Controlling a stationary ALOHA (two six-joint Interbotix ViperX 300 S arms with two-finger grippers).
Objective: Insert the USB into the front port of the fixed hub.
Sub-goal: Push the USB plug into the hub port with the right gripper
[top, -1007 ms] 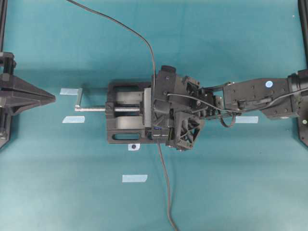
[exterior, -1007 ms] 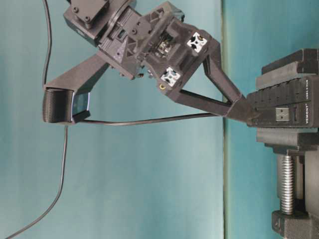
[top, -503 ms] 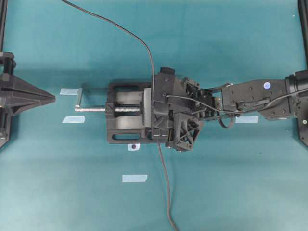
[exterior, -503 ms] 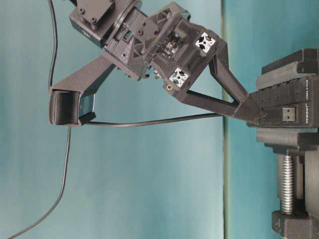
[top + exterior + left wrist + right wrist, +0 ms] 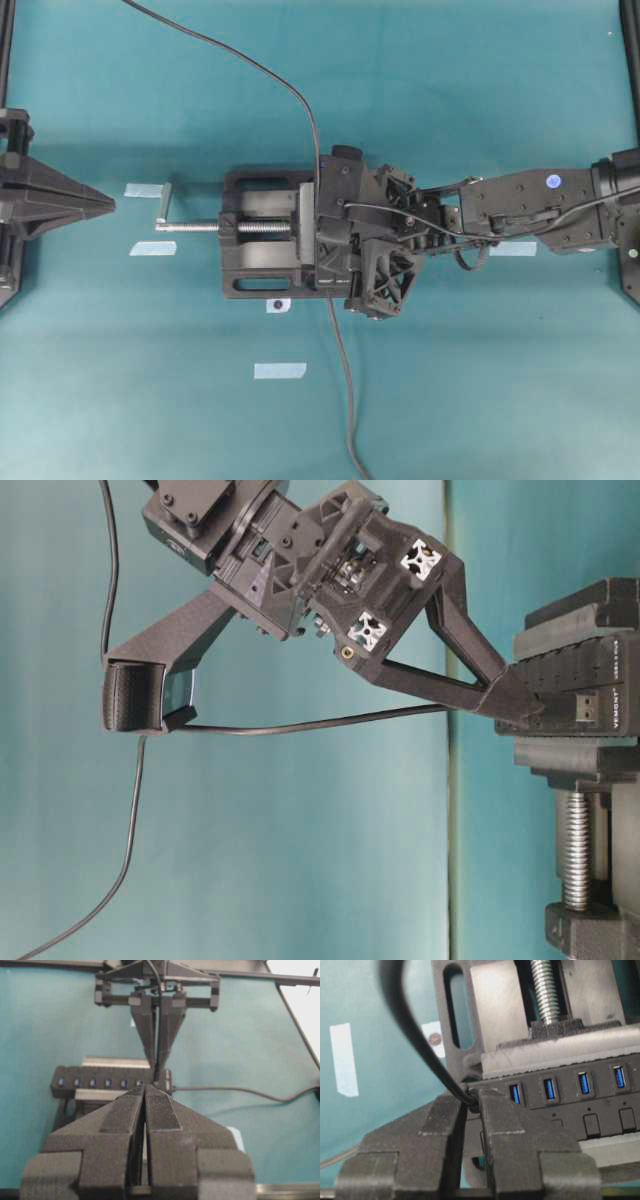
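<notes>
The USB (image 5: 470, 1096) is pinched by the right gripper (image 5: 470, 1110) at the hub's (image 5: 580, 1092) front end, so it can be pressed in. The hub is clamped in the vise (image 5: 262, 262) mid-tabletop. The left gripper (image 5: 145, 1110) is pressed together, empty.

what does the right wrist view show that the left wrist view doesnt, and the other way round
Only the right wrist view: the vise's silver screw and two tape strips on the table.

Only the left wrist view: the left gripper, jaws closed and empty, and the right gripper seen head-on from across the vise.

Both: the fixed hub with its row of blue ports, and the dark cable running off the plug.
</notes>
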